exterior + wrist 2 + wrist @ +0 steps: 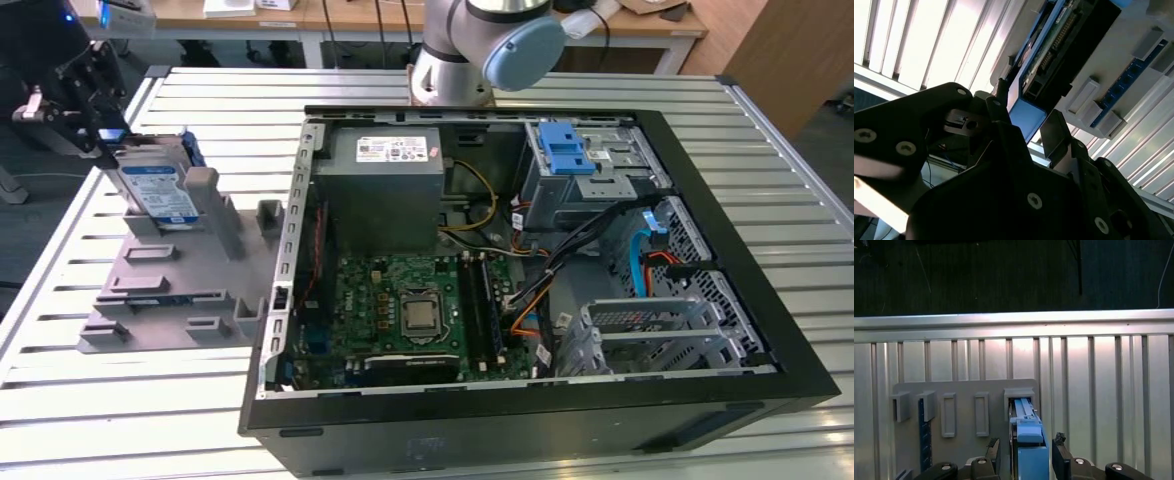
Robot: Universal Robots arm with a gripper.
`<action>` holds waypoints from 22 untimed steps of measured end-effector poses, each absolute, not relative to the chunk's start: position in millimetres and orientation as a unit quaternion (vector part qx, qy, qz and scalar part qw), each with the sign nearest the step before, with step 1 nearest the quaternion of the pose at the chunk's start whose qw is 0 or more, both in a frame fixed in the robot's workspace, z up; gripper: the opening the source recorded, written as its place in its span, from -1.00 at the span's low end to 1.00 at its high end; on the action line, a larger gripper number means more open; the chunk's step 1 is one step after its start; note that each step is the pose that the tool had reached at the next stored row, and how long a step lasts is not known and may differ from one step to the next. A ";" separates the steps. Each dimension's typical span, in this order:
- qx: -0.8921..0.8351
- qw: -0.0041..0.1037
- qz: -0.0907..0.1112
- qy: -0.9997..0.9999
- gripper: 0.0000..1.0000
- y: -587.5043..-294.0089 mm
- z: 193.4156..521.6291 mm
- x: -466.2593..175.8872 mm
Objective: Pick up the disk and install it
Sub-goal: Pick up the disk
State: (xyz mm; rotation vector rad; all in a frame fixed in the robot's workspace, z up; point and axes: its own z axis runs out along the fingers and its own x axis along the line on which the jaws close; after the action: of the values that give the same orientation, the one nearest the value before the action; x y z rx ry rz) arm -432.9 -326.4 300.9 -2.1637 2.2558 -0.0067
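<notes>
**Disk straddled in its holder, not yet lifted**

The pick-up step is judged to be in hand. The disk [156, 190] is seen upright in a slot of the grey holder [160, 270], which is laid near the table's [787, 200] edge at the exterior view's left. The gripper [1025, 454] is placed over it. Its fingers [1060, 456] are spread, one at each side of the blue bracket, and thin gaps appear between. For a firm hold, both rails would need to be met squarely. A blue strip [924, 440] is kept in another slot. In the open computer case [534, 440] the power supply [380, 190] and the drive bay [601, 175] are housed — installing is judged not begun.
</notes>
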 end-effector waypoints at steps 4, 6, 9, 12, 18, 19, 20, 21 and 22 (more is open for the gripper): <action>-0.692 0.008 -0.002 0.722 0.06 -326.4 296.1 -432.9; -0.692 0.008 -0.002 0.722 0.06 -326.4 293.7 -432.9; -0.692 0.008 -0.002 0.722 0.06 -326.4 291.8 -432.9; -0.692 0.008 -0.002 0.722 0.06 -326.4 289.0 -432.9; -0.692 0.007 -0.002 0.722 0.06 -326.4 286.8 -432.9; -0.692 0.007 -0.002 0.722 0.06 -326.4 286.6 -432.9; -0.692 0.007 -0.002 0.722 0.06 -326.4 286.5 -432.9; -0.692 0.007 -0.002 0.722 0.04 -326.4 286.4 -432.9; -0.692 0.007 -0.002 0.722 0.04 -326.4 286.3 -432.9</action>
State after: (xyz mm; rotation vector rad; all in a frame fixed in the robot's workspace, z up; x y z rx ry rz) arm -432.9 -326.4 286.3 -2.1644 2.2565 -0.0057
